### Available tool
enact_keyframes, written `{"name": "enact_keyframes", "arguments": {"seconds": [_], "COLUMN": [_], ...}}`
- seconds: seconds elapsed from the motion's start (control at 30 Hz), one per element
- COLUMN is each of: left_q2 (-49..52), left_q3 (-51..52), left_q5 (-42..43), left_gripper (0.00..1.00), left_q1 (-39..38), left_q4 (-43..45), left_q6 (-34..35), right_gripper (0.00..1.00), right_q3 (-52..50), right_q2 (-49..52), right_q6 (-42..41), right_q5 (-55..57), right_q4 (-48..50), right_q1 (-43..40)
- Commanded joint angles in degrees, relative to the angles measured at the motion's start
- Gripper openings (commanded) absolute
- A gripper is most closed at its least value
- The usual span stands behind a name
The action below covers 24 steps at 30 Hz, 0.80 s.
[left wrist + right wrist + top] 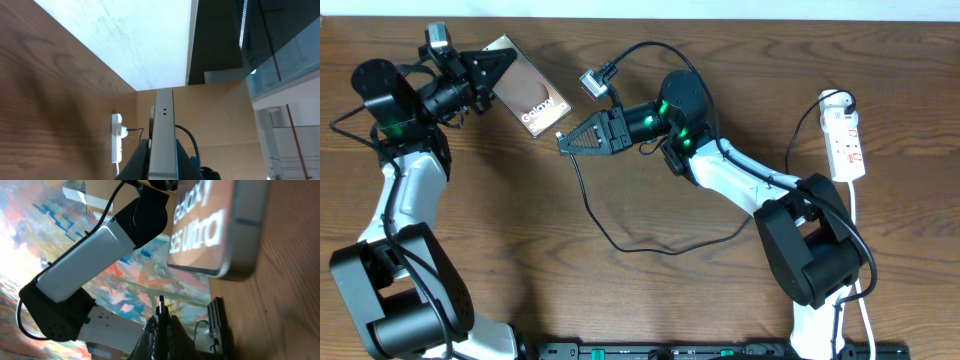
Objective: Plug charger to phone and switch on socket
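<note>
Mostly brown wood-grain table [520,200], phone [528,95], white wall [125,35]

Bronze-brown flat phone [528,92] boxed in: left claw [506,61] on far end, right claw [562,144] at near corner. Thin black charger cable [585,195] loops across mid worktop [520,220]. Wood left of white power strip [846,140] open.

- A brown wooden tabletop [650,290] with dark grain is seen from overhead, evenly lit and crossed by soft shadows.
- A pale strip [880,6] is seen along its far edge.
- In the left wrist view, a white surface [125,35] is met by a dark panel [215,35], with glazed panes [295,75] beside it.
- In the right wrist view, a backdrop [45,220] painted in orange, blue and white is shown.
</note>
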<state>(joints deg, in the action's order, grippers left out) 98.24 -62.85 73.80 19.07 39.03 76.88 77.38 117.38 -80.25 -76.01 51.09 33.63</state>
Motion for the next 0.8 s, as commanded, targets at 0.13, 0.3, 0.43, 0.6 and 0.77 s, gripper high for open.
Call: {"name": "enact_keyframes", "arguments": {"seconds": [0.13,0.3,0.43,0.6,0.77], "left_q2": [-0.20,-0.20,-0.20,-0.20,-0.20], "left_q3": [-0.37,-0.37,-0.37,-0.37,-0.37], "left_q5": [2.49,3.76,3.76,3.76,3.72], "left_gripper": [0.08,0.08,0.07,0.08,0.08], "left_q1": [0.13,0.09,0.09,0.09,0.09], "left_q4": [0.79,0.83,1.40,2.03,2.05], "left_q6": [4.04,4.00,3.30,3.15,3.41], "right_gripper": [0.01,0.01,0.01,0.01,0.01], "right_q3": [0.46,0.46,0.46,0.46,0.46], "right_q2": [-0.04,-0.04,-0.04,-0.04,-0.04], "right_q6": [-1.97,-0.90,-0.46,1.84,3.30], "right_q5": [1.33,1.33,0.83,0.20,-0.63], "right_q4": [0.37,0.37,2.34,3.78,3.72], "right_q1": [0.35,0.35,0.35,0.35,0.39]}}
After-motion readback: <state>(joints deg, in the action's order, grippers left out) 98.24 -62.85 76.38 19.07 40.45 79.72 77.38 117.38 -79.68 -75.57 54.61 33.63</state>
